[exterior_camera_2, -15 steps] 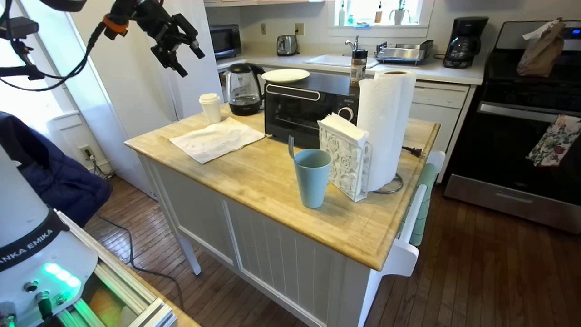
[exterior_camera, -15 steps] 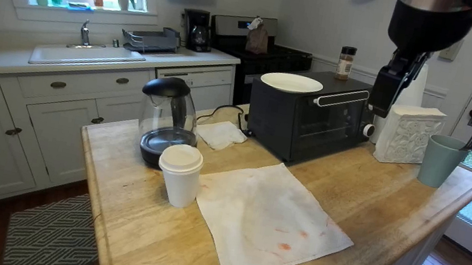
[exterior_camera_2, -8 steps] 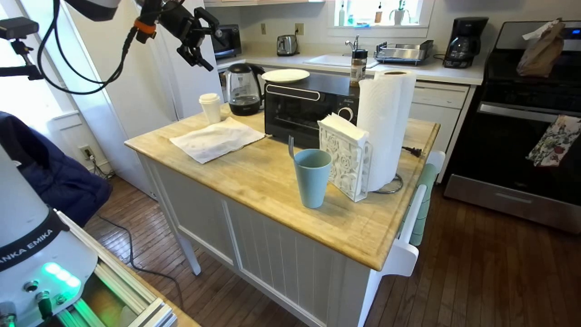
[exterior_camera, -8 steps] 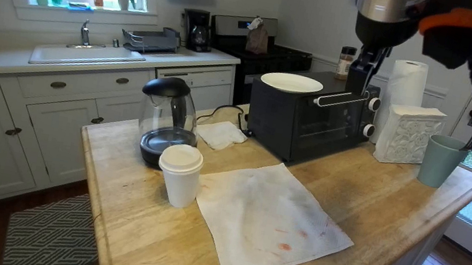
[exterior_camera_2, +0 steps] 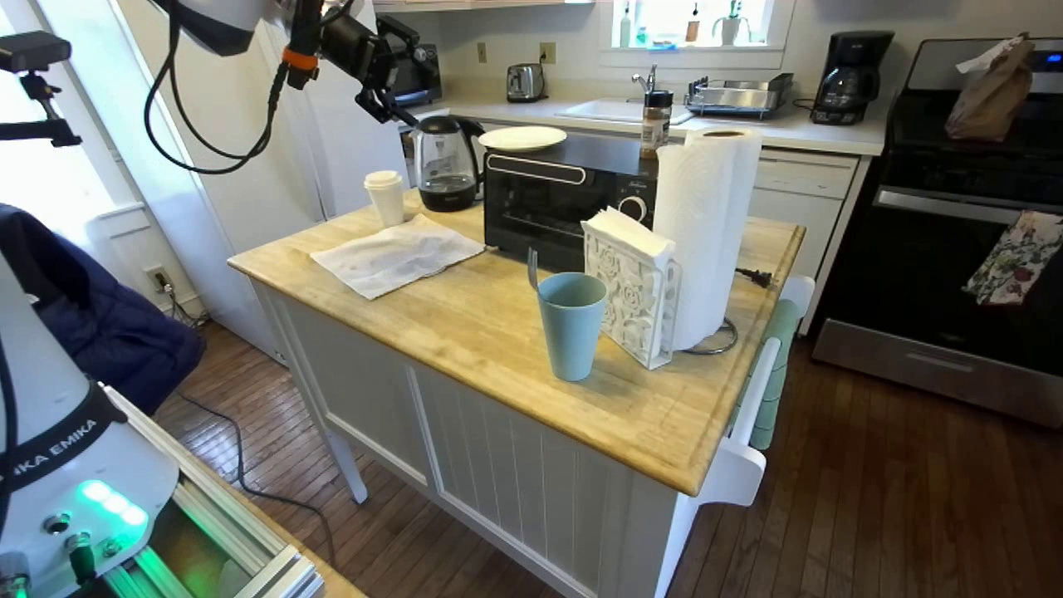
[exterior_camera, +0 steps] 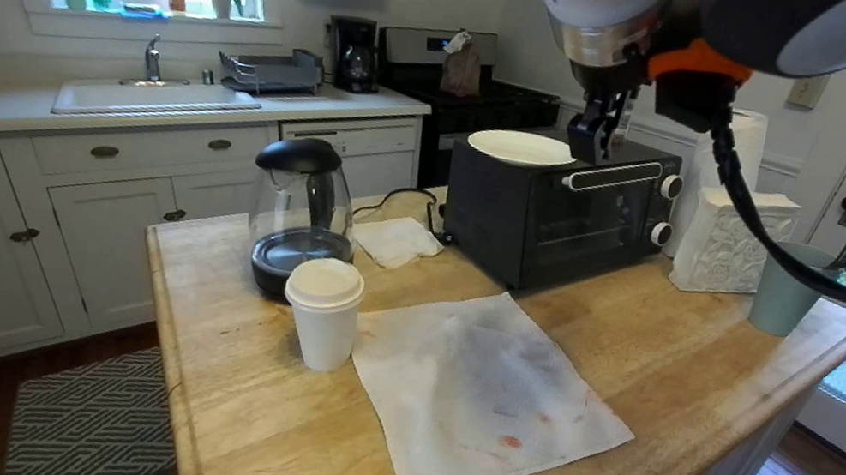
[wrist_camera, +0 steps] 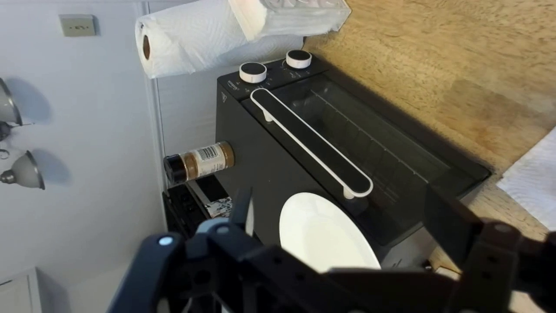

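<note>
Facing a smooth, round plate (wrist_camera: 323, 237), the hand (exterior_camera: 593, 142) hovers.

I watch the gripper (exterior_camera: 589, 152) slide leftward across an exterior view, out of the upper right to just right of upper centre, where it now overlaps the right rim of the white plate (exterior_camera: 521, 149) and hides most of the spice jar (wrist_camera: 210, 158). The black cable (exterior_camera: 724, 147) now cuts across the napkin holder (exterior_camera: 734, 251) and green cup (exterior_camera: 782, 304) at the right. In an exterior view the gripper travels rightward along the upper left, one fingertip (exterior_camera_2: 405, 117) now reaching the outline of the kettle (exterior_camera_2: 448, 176). In both exterior views the shadow on the paper sheet (exterior_camera: 441, 432) darkens.
</note>
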`<control>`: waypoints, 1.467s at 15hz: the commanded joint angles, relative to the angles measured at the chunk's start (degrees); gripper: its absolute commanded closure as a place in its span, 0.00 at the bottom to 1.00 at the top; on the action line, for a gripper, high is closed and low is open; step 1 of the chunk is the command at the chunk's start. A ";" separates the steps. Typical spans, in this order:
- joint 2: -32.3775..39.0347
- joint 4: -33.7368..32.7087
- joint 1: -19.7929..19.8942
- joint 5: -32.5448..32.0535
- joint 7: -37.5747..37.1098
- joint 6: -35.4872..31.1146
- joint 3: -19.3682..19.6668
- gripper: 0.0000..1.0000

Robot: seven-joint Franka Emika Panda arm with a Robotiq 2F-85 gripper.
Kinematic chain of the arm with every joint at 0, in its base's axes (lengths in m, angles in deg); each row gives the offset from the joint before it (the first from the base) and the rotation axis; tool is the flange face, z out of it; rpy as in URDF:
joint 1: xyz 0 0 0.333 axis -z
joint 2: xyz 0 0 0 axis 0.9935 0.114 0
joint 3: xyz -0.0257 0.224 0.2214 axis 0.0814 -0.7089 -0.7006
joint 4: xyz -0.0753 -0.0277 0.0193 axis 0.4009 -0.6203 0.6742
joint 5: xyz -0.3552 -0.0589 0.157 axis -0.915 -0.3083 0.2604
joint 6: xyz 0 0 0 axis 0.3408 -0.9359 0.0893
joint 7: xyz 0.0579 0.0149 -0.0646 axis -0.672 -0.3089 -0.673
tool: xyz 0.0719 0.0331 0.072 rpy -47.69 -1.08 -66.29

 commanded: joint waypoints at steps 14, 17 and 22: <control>8.20 -8.26 -4.03 -2.00 -1.29 1.90 3.82 0.00; 10.05 -9.80 -3.79 0.10 -1.30 0.93 4.46 0.00; 13.61 -11.85 -3.28 -0.78 1.07 -5.95 5.56 0.00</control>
